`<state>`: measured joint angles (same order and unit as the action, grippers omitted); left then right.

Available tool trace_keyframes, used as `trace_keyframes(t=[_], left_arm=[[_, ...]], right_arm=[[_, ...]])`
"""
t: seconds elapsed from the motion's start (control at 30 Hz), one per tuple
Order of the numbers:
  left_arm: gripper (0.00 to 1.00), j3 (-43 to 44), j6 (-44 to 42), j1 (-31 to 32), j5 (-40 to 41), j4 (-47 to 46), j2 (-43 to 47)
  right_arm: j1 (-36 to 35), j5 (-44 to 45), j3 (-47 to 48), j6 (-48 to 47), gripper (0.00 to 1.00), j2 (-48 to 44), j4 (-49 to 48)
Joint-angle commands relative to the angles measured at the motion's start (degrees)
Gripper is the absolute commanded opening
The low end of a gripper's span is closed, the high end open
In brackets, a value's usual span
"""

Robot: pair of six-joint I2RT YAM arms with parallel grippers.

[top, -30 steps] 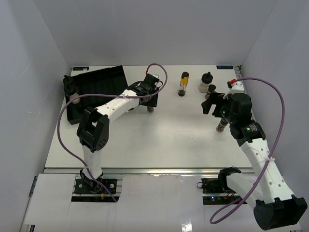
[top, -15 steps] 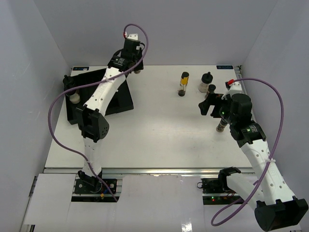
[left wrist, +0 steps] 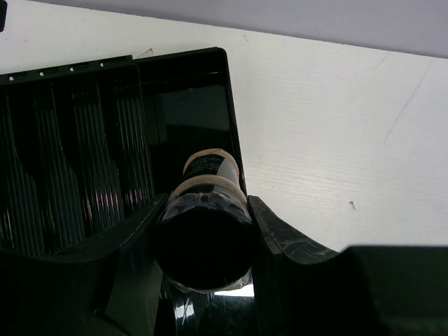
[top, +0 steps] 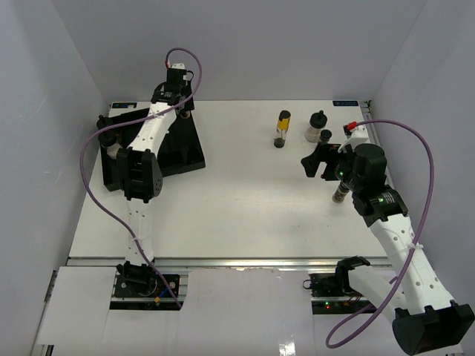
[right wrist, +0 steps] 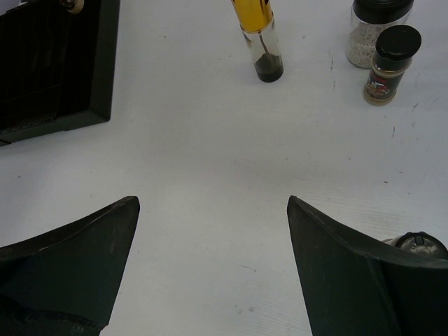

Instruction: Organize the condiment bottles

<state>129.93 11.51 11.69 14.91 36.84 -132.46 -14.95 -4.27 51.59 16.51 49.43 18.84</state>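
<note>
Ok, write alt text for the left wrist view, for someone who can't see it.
The left gripper is shut on a black-capped jar, seen cap-first, held over the smooth end section of a black ribbed tray. White table fills the right side of the view.

The white table (top: 245, 200) carries a black ribbed tray (top: 187, 150), a slim yellow-banded bottle (top: 283, 128) and capped jars (top: 317, 126).

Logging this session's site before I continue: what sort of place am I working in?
Likely a lab robot test cell, not a kitchen: a white table boxed in by plain walls, arms bolted to a rail, and staged props, a black tray and a jar in the left pincer.
</note>
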Motion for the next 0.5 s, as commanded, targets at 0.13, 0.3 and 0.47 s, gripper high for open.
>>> trace_keyframes(t=[0.13, 0.3, 0.47], left_arm=[[0.00, 0.56, -2.38, -2.14, -1.84, -7.22, -3.02], [0.00, -0.71, -3.00, -3.13, -2.41, -8.83, -4.99], [0.00, -0.85, -4.10, -3.83, -2.92, -9.95, -6.50]], right_arm=[[-0.71, -0.65, -0.62, 0.27, 0.93, -0.39, -3.19], [-0.78, -0.28, -0.96, 0.19, 0.93, -0.67, -3.30], [-0.87, -0.24, -1.11, 0.13, 0.93, -0.65, -3.49]])
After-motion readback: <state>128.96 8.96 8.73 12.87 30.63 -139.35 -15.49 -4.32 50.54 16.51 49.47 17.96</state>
